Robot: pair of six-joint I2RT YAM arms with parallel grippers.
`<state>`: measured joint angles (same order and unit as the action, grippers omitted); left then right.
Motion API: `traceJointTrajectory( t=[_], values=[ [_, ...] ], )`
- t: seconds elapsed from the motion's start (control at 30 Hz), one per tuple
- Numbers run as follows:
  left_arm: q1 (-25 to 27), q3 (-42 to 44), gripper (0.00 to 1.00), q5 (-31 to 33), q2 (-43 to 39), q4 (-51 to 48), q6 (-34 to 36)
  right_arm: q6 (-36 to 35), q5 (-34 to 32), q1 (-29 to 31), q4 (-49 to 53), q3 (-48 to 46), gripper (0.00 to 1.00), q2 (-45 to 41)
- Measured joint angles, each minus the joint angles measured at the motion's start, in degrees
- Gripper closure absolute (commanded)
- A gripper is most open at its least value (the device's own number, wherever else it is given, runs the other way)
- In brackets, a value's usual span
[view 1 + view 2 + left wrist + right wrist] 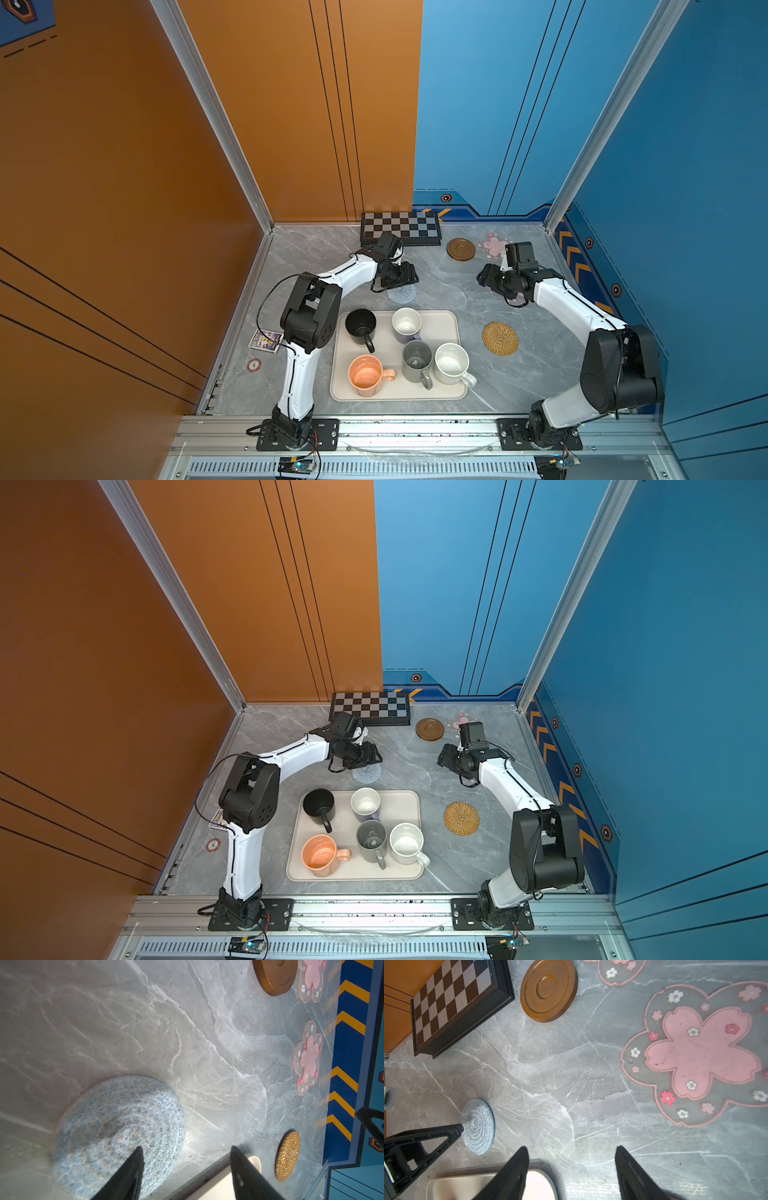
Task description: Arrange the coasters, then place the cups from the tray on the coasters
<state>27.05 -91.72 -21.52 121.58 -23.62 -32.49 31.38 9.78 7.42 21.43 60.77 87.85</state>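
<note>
Step looks like coaster arranging. Pale blue woven round coaster lies flat on grey marble desk, just beyond cream rectangular tray; all five handled mugs sit on tray. Left claw hovers over coaster's edge, jaws partly apart, empty. Best: drop low, pinch soft rim, lift clear of tray. Left arm elbow-bent, reaching forward, wrist tilted down. Right claw parted, empty, near pink flower-shaped coaster.

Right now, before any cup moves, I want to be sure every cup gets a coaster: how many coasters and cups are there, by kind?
Pink flower coasters: 2
Brown wooden coaster: 1
Rattan coaster: 1
Blue-grey woven coaster: 1
Cups: 5, all on the tray
Total: 10
</note>
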Motion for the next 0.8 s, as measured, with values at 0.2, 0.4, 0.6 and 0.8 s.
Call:
traceJointTrajectory(
  t=[0.2, 0.4, 0.6, 0.8],
  values=[
    [-1.2, 0.1, 0.37, -1.6, 2.4, -0.2, -2.5, 0.1, 0.0, 0.0, 0.0, 0.0, 0.31, 0.0],
    [-2.0, -0.8, 0.38, -0.7, 2.5, -2.8, -2.5, 0.2, -0.1, 0.0, 0.0, 0.0, 0.32, 0.0],
    [-3.7, -0.9, 0.39, 2.0, 1.9, -6.6, -1.6, 0.5, -0.9, 0.0, 0.0, 0.0, 0.32, 0.0],
    [-9.0, 2.6, 0.39, 4.1, -0.9, -8.1, -0.8, 0.9, -0.9, 0.0, 0.0, 0.0, 0.32, 0.1]
  ],
)
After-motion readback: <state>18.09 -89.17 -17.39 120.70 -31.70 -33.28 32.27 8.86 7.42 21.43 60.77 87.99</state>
